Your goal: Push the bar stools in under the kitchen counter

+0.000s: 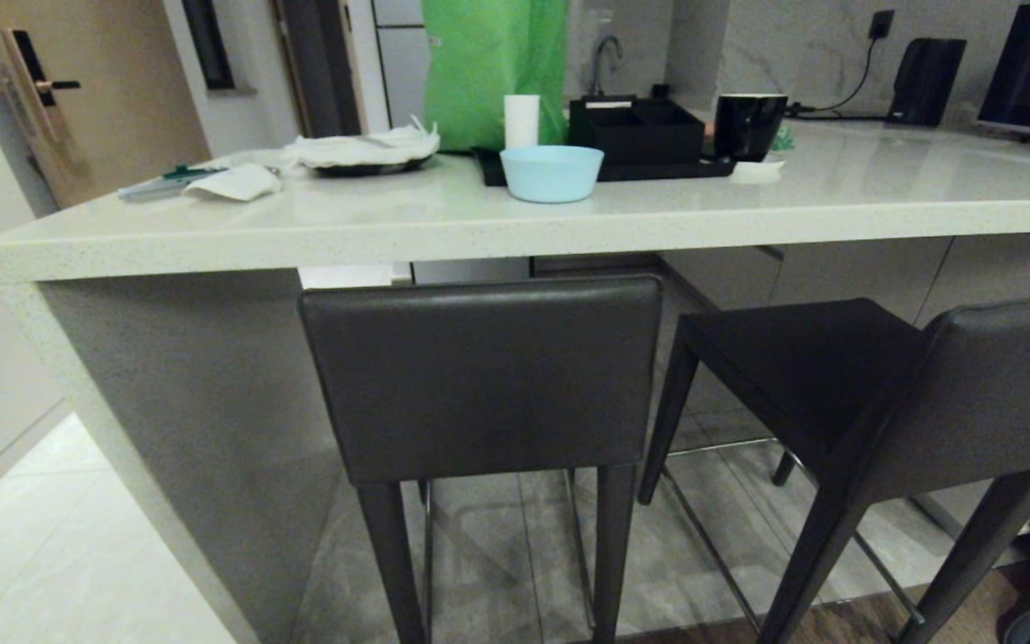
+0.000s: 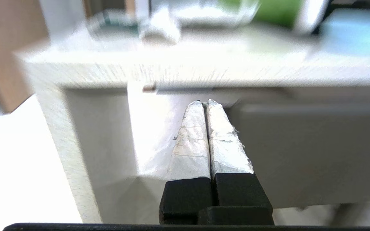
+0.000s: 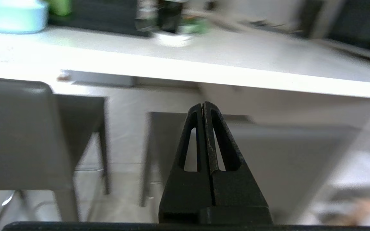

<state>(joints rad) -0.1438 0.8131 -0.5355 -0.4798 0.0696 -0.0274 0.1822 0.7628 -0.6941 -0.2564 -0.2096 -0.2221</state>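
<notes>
Left stool: tall bar stool, dark grey leather, low rectangular backrest (image 1: pixel 484 376), tapered dark legs, thin metal footrest. Backrest sits just under the counter's front edge, square to it; seat hidden behind the backrest. Looks mostly tucked in.
Right stool: matching dark grey leather stool (image 1: pixel 890 402), turned at an angle, seat partly under the counter, backrest sticking out toward the robot. Prob. the one needing the push.
Counter: long thick off-white stone-look kitchen counter (image 1: pixel 515 224), grey side panel, open knee space below.
Left gripper (image 2: pixel 204 102): jaws pressed together, holding nothing, aimed at the counter underside near left stool; not touching.
Right gripper (image 3: pixel 203 104): jaws closed, empty, pointing at right stool's backrest; apart from it.
Handling (judgement): stiff frame, fairly heavy, top-heavy on slim legs, could tip or skid on tile. Leather padded, gives a bit.
Contact: push w/ closed fingertips mid-backrest, low & centred.
</notes>
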